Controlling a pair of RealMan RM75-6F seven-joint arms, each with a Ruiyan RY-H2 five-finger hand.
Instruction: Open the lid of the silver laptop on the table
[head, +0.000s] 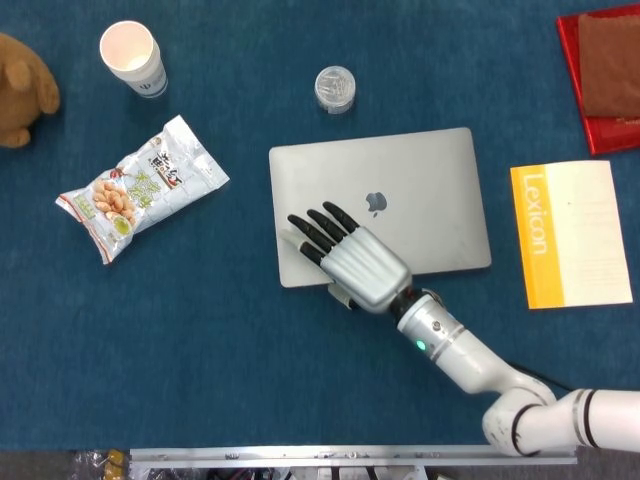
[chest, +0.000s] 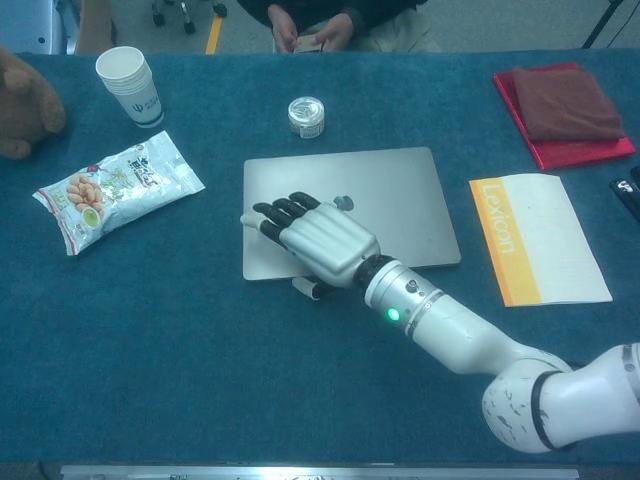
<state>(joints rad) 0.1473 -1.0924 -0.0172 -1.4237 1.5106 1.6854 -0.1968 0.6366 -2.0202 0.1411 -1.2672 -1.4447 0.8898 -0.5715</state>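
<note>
Silver laptop (head: 400, 205) lies flat on the blue tabletop (head: 250, 370) with its lid down, logo facing up, and I use it as my landmark. My right robot hand (head: 350, 258) rests palm-down on the lid at the laptop's near-left corner, dark fingers (head: 318, 232) laid out side by side on the metal and gripping nothing; the thumb seems to sit at the near edge, though I cannot tell from either view whether it hooks under the lid. My left robot hand shows in neither view.

Just beyond the laptop's far edge stands a small round jar (head: 335, 88). Off to the laptop's left lies a snack bag (head: 140, 188), and farther off on that side, beyond the bag, stand a paper cup (head: 132, 55) and a brown plush toy (head: 22, 90). To the laptop's right, near but apart from it, lies a yellow and white Lexicon booklet (head: 572, 233). Beyond that booklet sits a red tray (head: 580, 75) carrying a folded brown cloth (head: 610, 62).
</note>
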